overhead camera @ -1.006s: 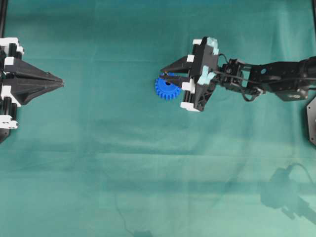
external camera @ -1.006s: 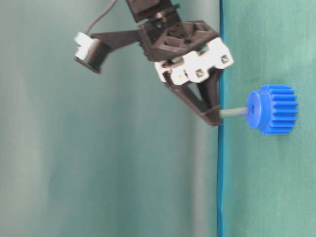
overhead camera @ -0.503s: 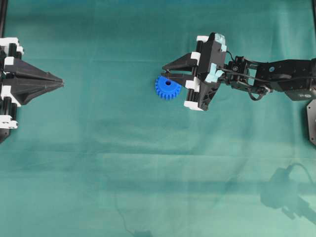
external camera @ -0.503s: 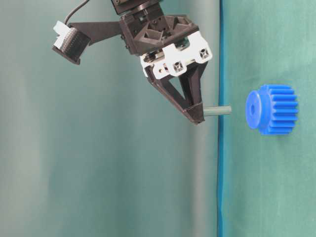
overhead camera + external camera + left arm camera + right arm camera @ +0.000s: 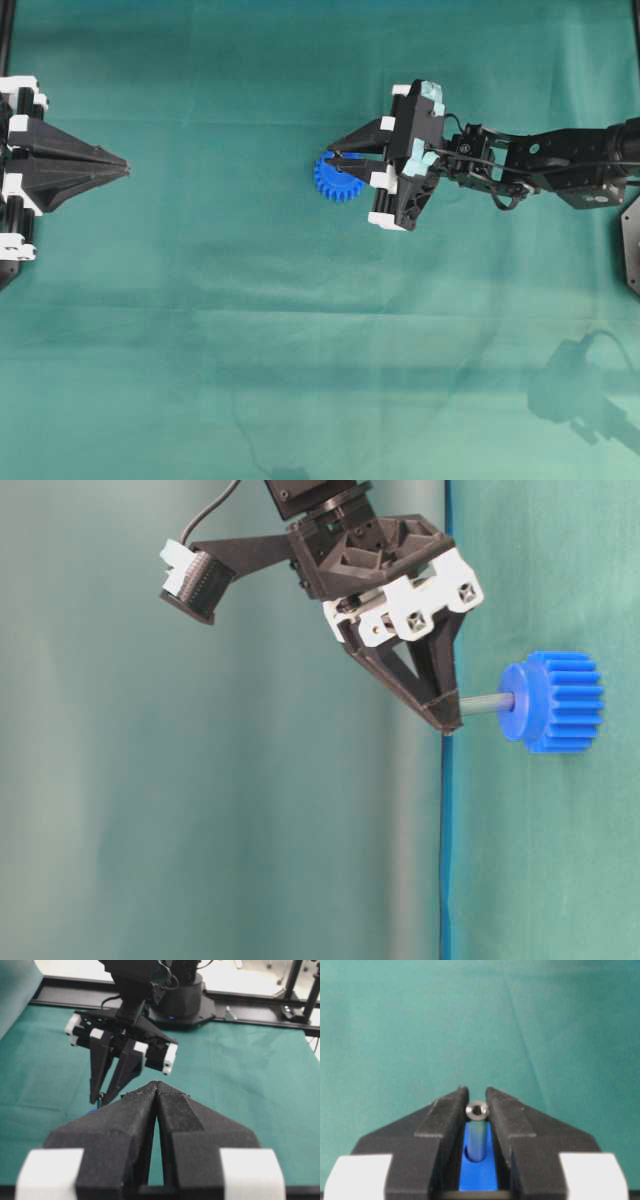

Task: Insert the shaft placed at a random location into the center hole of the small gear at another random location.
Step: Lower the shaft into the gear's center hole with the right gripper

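The blue small gear (image 5: 336,180) lies flat on the green cloth; it also shows in the table-level view (image 5: 556,701). My right gripper (image 5: 336,157) is shut on the silvery shaft (image 5: 484,703), just above the gear. The shaft's lower end sits in the center hole of the hub (image 5: 512,702). In the right wrist view the shaft (image 5: 477,1127) stands between the fingertips with the blue gear (image 5: 479,1172) under it. My left gripper (image 5: 122,166) is shut and empty at the far left, and shows in the left wrist view (image 5: 157,1085).
Green cloth (image 5: 300,340) covers the table. The right arm (image 5: 540,165) reaches in from the right edge. In the left wrist view the right gripper (image 5: 107,1095) hangs ahead, with a black rail (image 5: 250,1002) and the arm's base behind it.
Half a second ago the shaft hung clear of the gear. My right gripper has moved down and the shaft's end is now in the hub's hole. The left arm has not moved.
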